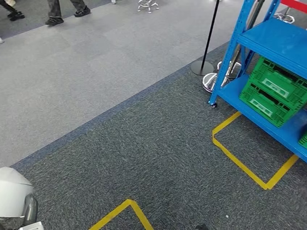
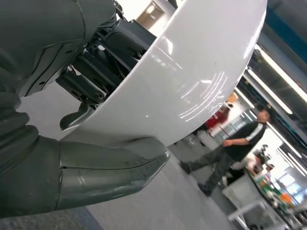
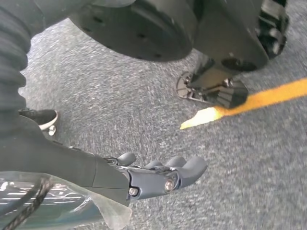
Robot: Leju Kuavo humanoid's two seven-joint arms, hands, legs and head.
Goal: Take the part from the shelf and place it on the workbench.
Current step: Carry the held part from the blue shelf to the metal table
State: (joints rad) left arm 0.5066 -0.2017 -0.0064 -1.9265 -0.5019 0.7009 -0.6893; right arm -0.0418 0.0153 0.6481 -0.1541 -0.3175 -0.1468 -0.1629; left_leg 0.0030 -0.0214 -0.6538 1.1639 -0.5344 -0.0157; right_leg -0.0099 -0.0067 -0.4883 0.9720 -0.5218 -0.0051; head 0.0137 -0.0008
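With the white part in my left hand (image 2: 90,177) and my right hand (image 3: 159,177) hanging empty, fingers loosely apart, I should turn away from the blue shelf (image 1: 275,43) at two o'clock and carry the part to the workbench.

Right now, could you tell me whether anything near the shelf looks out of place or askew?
Nothing is spilled or damaged. On the blue shelf, the green crates sit square to the shelf edge, no corner overhanging the front. Yellow floor tape looks intact.
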